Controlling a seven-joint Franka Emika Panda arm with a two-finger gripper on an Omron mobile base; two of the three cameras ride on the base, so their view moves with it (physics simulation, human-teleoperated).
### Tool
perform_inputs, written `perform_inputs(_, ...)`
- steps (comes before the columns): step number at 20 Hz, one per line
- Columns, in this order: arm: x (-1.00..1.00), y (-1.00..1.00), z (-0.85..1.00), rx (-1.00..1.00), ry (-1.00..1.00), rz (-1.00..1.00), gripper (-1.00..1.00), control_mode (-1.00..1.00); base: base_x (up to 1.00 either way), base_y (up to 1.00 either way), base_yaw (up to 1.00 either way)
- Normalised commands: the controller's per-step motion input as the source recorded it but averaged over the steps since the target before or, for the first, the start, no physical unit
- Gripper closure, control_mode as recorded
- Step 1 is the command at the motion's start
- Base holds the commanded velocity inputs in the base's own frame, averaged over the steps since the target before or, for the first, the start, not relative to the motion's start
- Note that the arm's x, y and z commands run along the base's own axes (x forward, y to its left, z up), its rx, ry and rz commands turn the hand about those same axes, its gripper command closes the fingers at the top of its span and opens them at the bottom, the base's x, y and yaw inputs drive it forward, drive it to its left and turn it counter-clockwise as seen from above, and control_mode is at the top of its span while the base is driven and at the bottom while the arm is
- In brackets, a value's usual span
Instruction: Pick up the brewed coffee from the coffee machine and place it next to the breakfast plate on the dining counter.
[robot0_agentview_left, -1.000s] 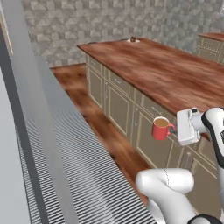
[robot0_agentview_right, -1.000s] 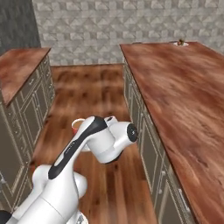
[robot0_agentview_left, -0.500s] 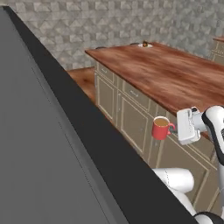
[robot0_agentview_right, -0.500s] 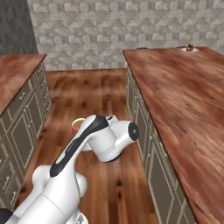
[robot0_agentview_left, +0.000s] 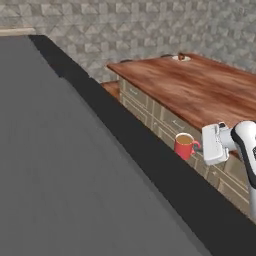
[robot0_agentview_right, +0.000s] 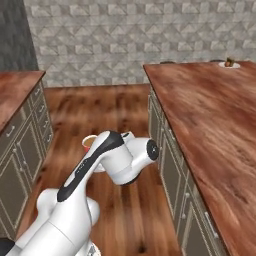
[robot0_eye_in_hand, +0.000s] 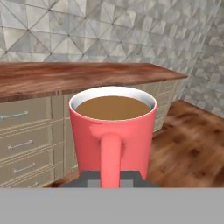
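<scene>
The gripper (robot0_agentview_left: 202, 146) holds the red mug (robot0_agentview_left: 184, 146) by its handle. The mug is upright and full of brown coffee, up in the air over the wood floor (robot0_agentview_right: 107, 115), just beside the long side of the counter (robot0_agentview_left: 200, 87). The plate (robot0_agentview_right: 228, 64) sits far off, near the counter's far edge, too small to see well. A big dark slab (robot0_agentview_left: 70, 165) hides the left base view's near side.

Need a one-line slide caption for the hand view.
Red coffee mug held upright by its handle in the tool, full, carried beside the dining counter.
</scene>
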Motion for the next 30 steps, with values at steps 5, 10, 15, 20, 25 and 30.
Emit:
perform_inputs(5, 0.0, 0.0, 0.0, 0.0, 0.0, 0.0, 1.0, 1.0, 1.0, 0.68, -0.1)
perform_inputs(10, 0.0, 0.0, 0.0, 0.0, 0.0, 0.0, 1.0, 1.0, 1.0, 0.63, -0.17)
perform_inputs(15, 0.0, 0.0, 0.0, 0.0, 0.0, 0.0, 1.0, 1.0, 1.0, 0.62, -0.21)
perform_inputs(20, 0.0, 0.0, 0.0, 0.0, 0.0, 0.0, 1.0, 1.0, 1.0, 0.81, -0.21)
perform_inputs(25, 0.0, 0.0, 0.0, 0.0, 0.0, 0.0, 1.0, 1.0, 1.0, 0.92, -0.02)
perform_inputs(30, 0.0, 0.0, 0.0, 0.0, 0.0, 0.0, 1.0, 1.0, 1.0, 0.75, 0.02)
